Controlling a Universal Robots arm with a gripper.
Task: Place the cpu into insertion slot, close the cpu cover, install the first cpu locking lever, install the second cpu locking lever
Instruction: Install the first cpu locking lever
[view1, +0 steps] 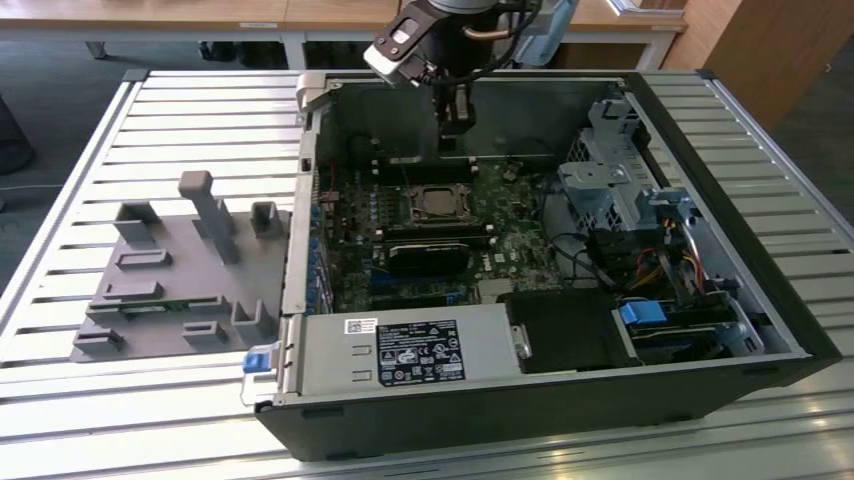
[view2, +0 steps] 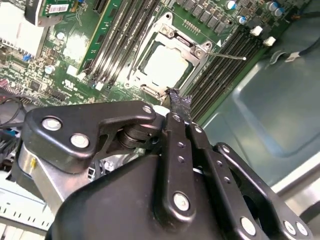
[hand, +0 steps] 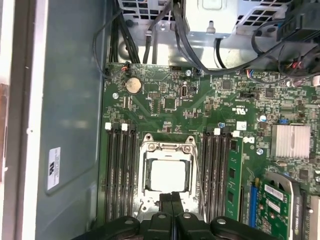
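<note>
cpu (hand: 170, 175) sits in the insertion slot (hand: 146, 176) on the green board (hand: 165, 105). cpu cover (hand: 167, 148) lies flat around it, with the face showing through its window. Claw (hand: 171, 197) is closed and empty, tips in the air well above the cover. PC case (view1: 787, 300) lies open on the slatted counter (view1: 80, 150).

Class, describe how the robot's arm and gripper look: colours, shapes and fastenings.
The gripper is matte black: flat, rounded linkage bars joined by shiny silver round pins, tapering to two narrow fingers. The arm is dark at its wrist, with a pale grey box mounted on its side.
</note>
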